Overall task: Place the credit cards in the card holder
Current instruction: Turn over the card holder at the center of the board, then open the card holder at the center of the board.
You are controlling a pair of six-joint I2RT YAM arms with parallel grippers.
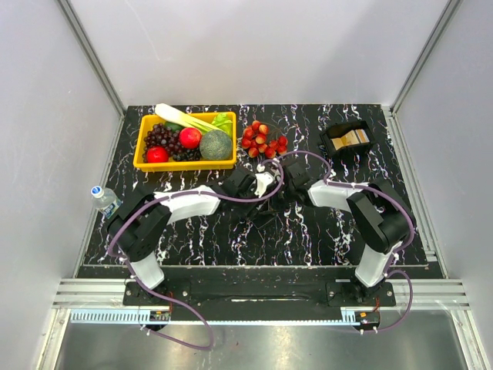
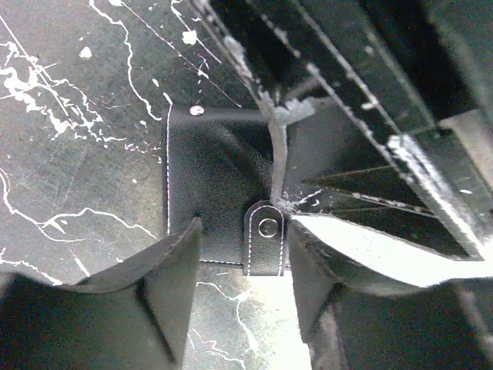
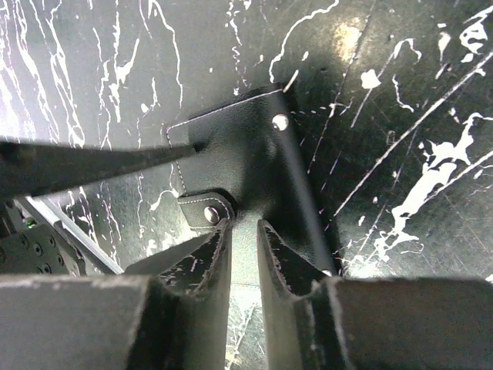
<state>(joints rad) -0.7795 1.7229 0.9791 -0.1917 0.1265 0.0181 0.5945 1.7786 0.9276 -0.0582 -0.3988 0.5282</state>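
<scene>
Centrally, grainy, white-stitched black card holder

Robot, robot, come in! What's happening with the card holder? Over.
Left gripper open, straddling snap tab. Right gripper nearly closed at edge of card holder, grip unclear. Holder closed, tab looks snapped. Credit cards in black tray.

Bright, even light is flooding the overhead view, all crisp. Up close, glare is burning white beside the left gripper, the near foreground is blurring into shadow, and a soft hotspot is gleaming on the table.
</scene>
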